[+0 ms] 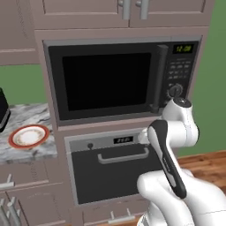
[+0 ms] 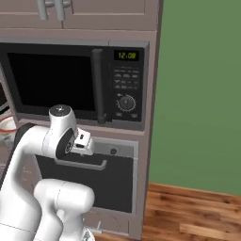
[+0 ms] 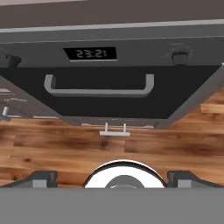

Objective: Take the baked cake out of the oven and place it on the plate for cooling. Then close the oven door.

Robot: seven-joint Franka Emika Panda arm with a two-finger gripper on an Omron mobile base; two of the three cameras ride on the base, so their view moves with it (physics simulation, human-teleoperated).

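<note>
The oven (image 1: 110, 165) sits below the microwave, and its dark glass oven door (image 3: 109, 98) stands shut, the silver bar handle (image 3: 99, 86) across its top. Above the door, the control strip carries a small display (image 3: 89, 53) and two knobs. The baked cake is hidden. To the left, the plate (image 1: 29, 136), white with an orange-red rim, lies bare on the marble counter. My gripper (image 3: 113, 178) hangs open a short way in front of the door, its fingertips (image 3: 41, 178) wide apart with nothing between them. In the right base view the hand (image 2: 83, 141) is level with the control strip.
The black-windowed microwave (image 1: 106, 81) fills the niche above the oven. A dark appliance (image 1: 2, 110) stands at the counter's left edge. A drawer with a small handle (image 3: 114, 131) lies under the oven. Wooden floor (image 2: 193, 212) and a green wall lie to the right.
</note>
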